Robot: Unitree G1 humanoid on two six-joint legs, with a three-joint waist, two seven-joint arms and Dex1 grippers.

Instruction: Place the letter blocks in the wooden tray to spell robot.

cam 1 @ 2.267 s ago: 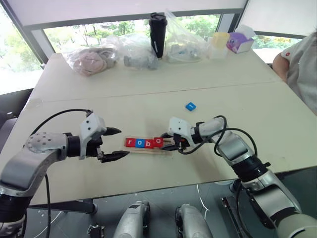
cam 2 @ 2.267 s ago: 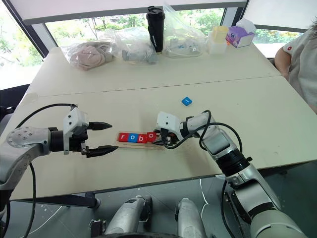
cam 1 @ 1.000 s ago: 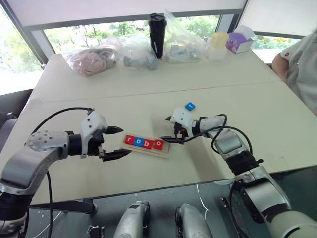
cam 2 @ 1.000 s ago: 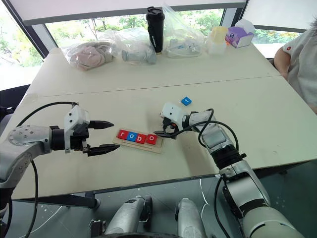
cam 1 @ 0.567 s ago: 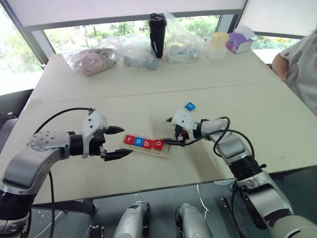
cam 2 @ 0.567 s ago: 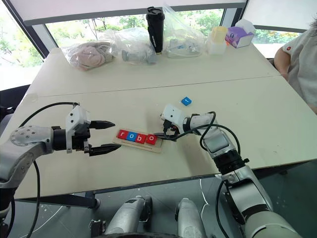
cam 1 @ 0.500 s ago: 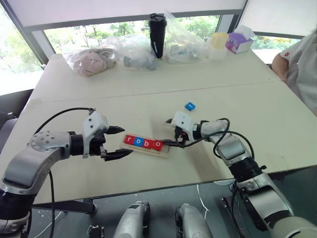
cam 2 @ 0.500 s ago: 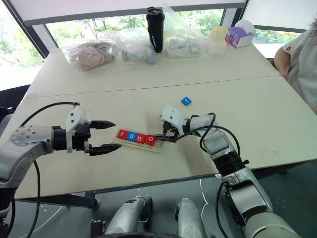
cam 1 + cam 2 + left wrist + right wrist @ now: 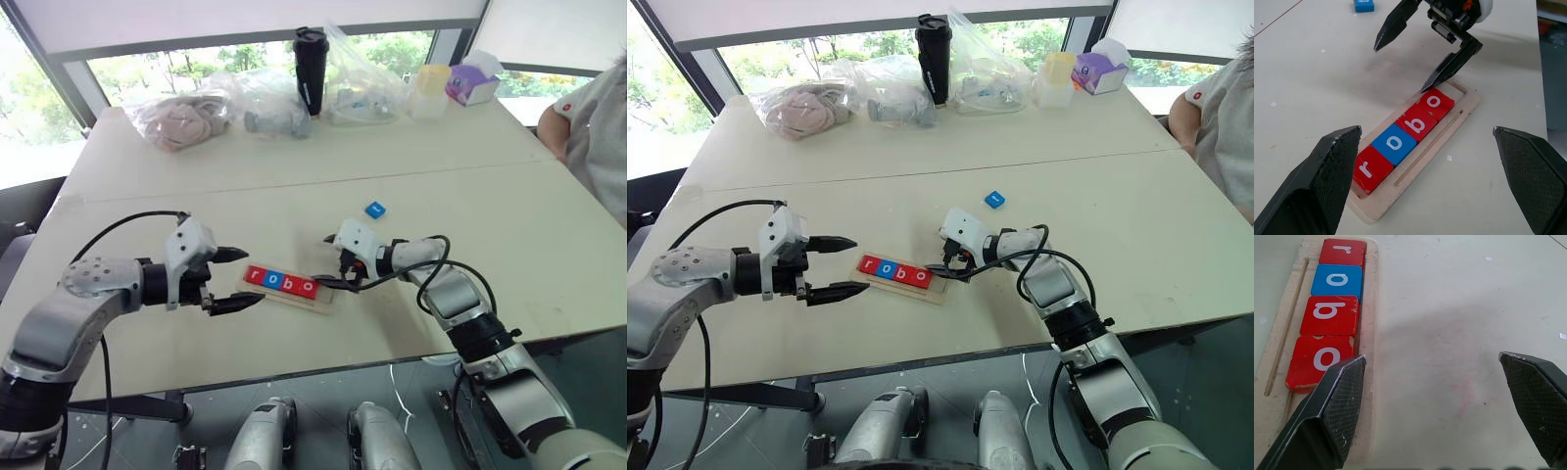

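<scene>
I see four letter blocks (image 9: 283,282) spelling "robo" in the wooden tray (image 9: 315,303), a blue block (image 9: 375,209) lying loose well beyond it, and my left gripper (image 9: 236,279) and right gripper (image 9: 327,262) both spread wide, empty, at either tray end

Four letter blocks (image 9: 1403,132) spell "robo" in the wooden tray (image 9: 1449,128); the blue fifth block (image 9: 375,209) lies well apart.

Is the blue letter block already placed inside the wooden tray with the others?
No, one blue letter block lies on the table, apart from the wooden tray.
</scene>
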